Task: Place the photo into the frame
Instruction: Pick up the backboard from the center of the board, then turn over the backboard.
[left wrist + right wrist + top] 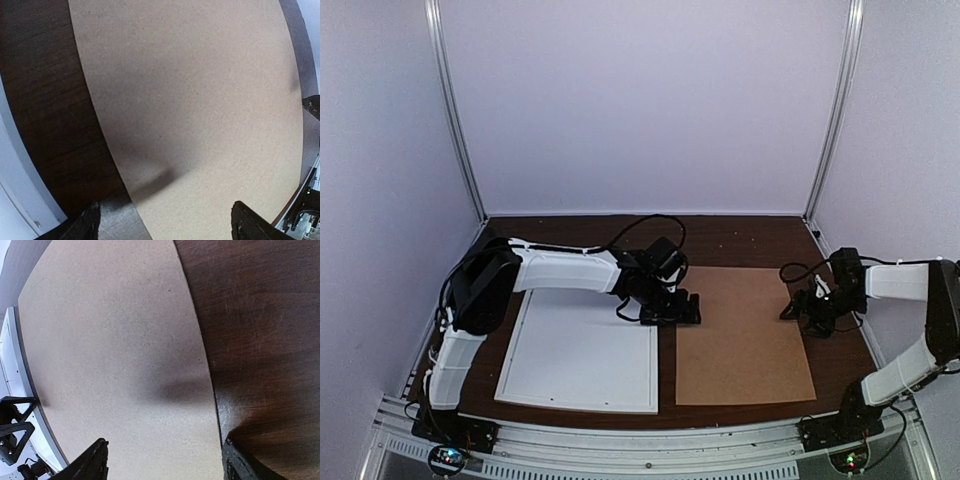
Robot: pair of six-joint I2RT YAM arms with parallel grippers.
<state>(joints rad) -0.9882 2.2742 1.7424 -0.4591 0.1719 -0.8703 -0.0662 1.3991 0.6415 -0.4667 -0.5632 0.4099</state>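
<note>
The white frame (578, 352) lies flat on the left half of the table, and its inside shows plain white. The photo is out of view. A brown backing board (740, 335) lies to the right of the frame. My left gripper (682, 308) hovers low over the board's far left edge. Its open jaws (167, 227) straddle that edge and hold nothing. My right gripper (802, 306) is at the board's far right edge. It is open too (167, 462), with one finger over the board and the other over the table.
Dark wood table (740, 240) shows behind and around the board (120, 340). White walls and metal posts (455, 110) close in the back and sides. The frame's rail (12, 360) shows beyond the board's far edge in the right wrist view.
</note>
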